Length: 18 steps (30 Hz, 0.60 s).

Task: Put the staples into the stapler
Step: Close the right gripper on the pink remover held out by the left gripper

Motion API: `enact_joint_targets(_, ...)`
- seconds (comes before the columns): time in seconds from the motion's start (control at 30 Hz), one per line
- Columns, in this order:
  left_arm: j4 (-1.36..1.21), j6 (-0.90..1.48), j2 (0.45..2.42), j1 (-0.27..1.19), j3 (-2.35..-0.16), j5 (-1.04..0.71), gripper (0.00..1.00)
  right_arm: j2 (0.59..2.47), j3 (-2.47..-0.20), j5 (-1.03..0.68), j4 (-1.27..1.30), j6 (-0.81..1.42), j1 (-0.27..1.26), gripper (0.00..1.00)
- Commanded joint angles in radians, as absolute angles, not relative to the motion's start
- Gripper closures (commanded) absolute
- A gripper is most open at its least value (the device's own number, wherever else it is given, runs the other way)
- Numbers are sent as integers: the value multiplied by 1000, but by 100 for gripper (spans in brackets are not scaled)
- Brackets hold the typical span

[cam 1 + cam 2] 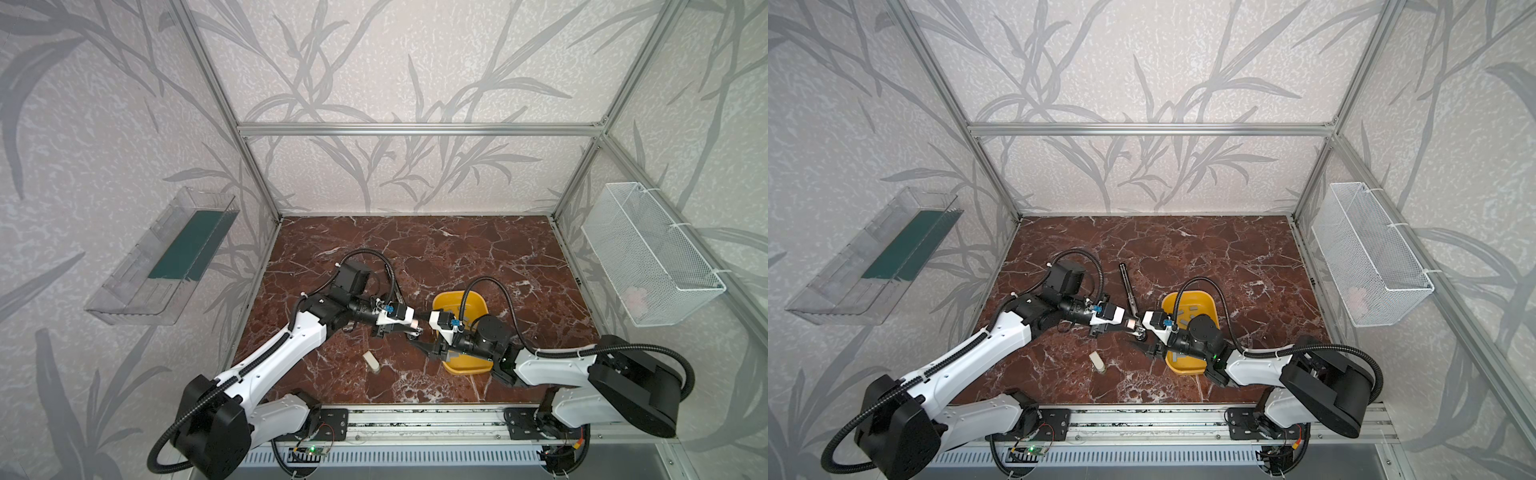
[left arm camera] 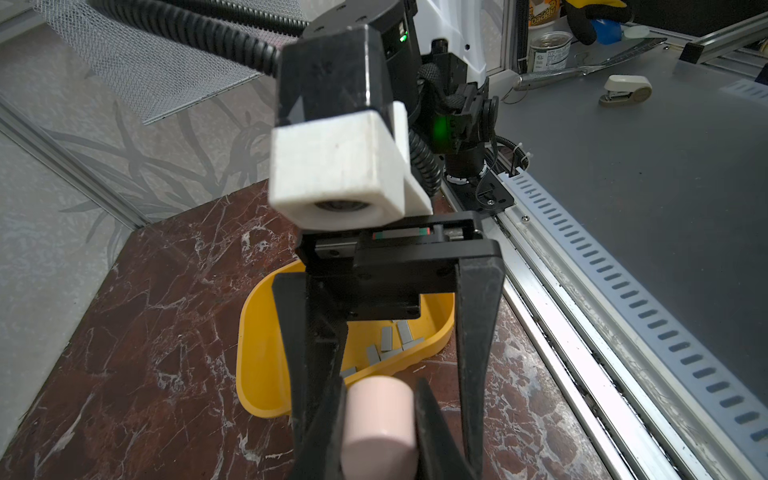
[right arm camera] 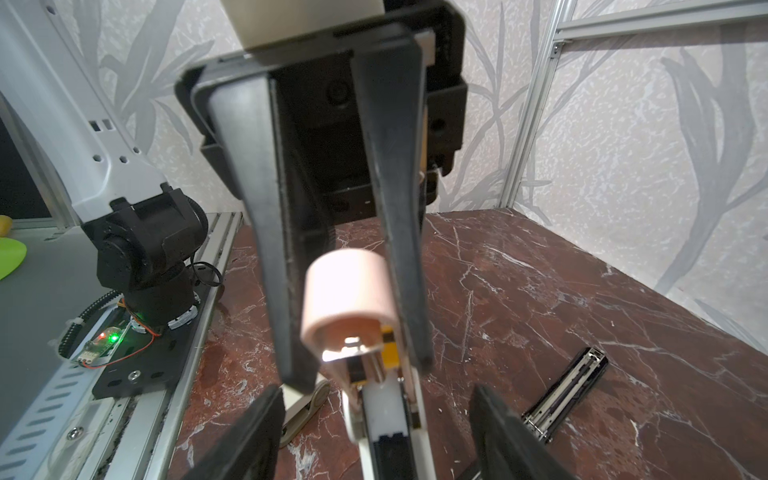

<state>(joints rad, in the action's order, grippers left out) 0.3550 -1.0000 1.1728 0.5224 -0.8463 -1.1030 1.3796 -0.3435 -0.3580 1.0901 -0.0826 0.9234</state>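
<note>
Fingers (image 3: 266, 249) of the left gripper (image 3: 360, 372) are clamped on the pink stapler (image 3: 345, 291); those of the right gripper (image 3: 374, 395) stand wide apart on either side of it, not touching. Staples (image 2: 405, 332) lie loose in the yellow tray (image 2: 257, 353) behind the right fingers, under that wrist.

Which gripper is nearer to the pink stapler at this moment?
Left. The left gripper is shut on the pink stapler, with one finger on each side of its body. The right gripper faces it with jaws open, straddling the stapler's free end without visibly touching.
</note>
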Motion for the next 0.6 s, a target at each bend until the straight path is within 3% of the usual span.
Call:
enact_joint_targets(0.0,377,-1034,1155,528,-857,-1145,100,1377,-377,-371,1075,-97,931,42)
enact_joint_targets(0.1,374,-1031,1160,530,-860,-1160,100,1383,-387,-376,1062,-93,931,48)
enact_joint_targets(0.5,377,-1039,1141,540,-855,-1140,100,1420,-399,-383,1068,-82,933,53)
enact_joint_targets(0.57,379,-1037,1143,539,-856,-1141,100,1422,-402,-380,1062,-82,933,58)
